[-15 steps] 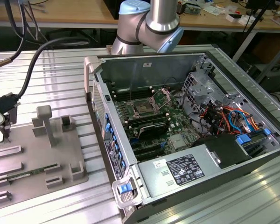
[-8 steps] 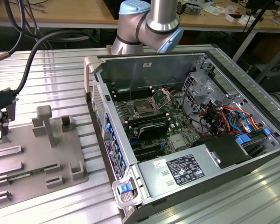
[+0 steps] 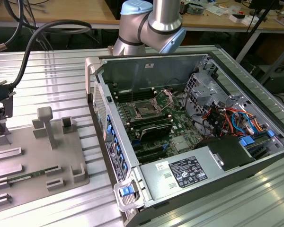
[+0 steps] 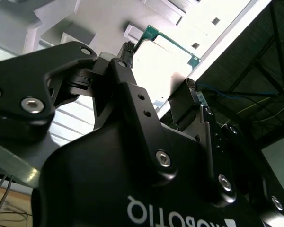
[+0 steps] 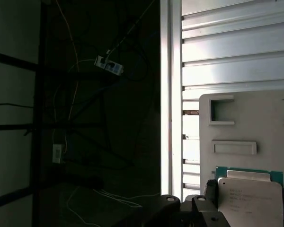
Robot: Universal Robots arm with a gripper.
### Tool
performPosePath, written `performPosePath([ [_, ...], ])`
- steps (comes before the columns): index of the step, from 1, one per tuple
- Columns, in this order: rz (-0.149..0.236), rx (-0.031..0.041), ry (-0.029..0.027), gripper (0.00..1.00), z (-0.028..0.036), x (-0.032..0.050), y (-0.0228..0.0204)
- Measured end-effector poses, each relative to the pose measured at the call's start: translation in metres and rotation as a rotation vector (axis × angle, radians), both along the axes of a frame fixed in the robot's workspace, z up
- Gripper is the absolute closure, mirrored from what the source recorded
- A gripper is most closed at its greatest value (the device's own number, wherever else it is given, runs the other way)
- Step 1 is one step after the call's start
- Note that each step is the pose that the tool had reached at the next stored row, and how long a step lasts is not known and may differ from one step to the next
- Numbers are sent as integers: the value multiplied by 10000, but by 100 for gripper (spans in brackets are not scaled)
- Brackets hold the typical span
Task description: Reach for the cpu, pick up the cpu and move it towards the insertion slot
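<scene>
My gripper (image 4: 161, 68) straddled the silvery cpu (image 5: 251, 201) at the grey plate (image 5: 246, 123), though I could not tell whether it pinched.

Silver arm (image 3: 164, 13), pale-blue joint caps (image 3: 173, 42); black gripper (image 4: 160, 66) with silver screws (image 4: 163, 158).

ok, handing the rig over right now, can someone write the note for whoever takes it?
Gripper: set around the cpu in the second wrist view; can't tell whether it is clamped.
Cpu: at the grey fixture tray, on the exterior view's left. Can't tell whether it is lifted.
Insertion slot: on the board inside the open case, well apart from the cpu.
Done: the reach.
Left: pickup unconfirmed; the cpu is not yet at the slot.
</scene>
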State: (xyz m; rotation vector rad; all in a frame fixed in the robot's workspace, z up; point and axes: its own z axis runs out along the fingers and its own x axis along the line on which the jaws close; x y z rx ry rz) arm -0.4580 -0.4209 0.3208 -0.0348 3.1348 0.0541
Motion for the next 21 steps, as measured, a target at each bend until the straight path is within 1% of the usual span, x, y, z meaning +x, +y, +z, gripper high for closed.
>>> performPosePath([
  [2, 0, 0, 0, 45, 19, 0, 0],
  [4, 0, 0, 0, 45, 57, 0, 0],
  [6, 0, 0, -1, 45, 76, 0, 0],
  [8, 0, 0, 0, 45, 112, 0, 0],
  [16, 0, 0, 0, 45, 203, 0, 0],
  [20, 0, 0, -1, 45, 268, 0, 0],
  [21, 0, 1, -2, 45, 273, 0, 0],
])
